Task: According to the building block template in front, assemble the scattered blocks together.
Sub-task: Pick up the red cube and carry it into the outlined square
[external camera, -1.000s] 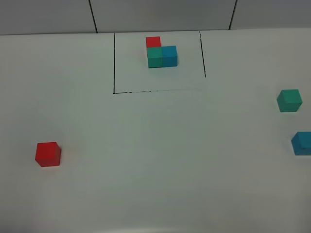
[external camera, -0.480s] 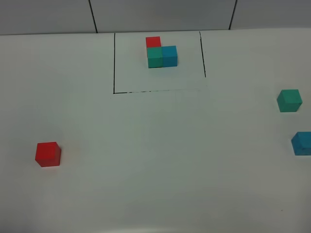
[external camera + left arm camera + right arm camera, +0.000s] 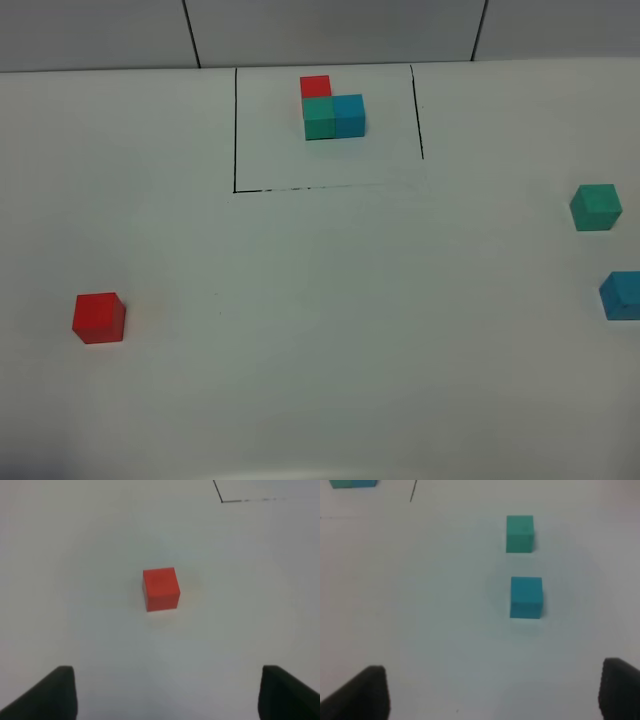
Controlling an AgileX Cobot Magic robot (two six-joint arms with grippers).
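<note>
Black-tipped left gripper (image 3: pixel 167 695), right gripper (image 3: pixel 491 692): jaws wide apart (empty)

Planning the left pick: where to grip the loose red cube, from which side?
Probably come from above and close on two opposite side faces of the red cube. It sits flat and alone, roughly square to the open left claw.
</note>
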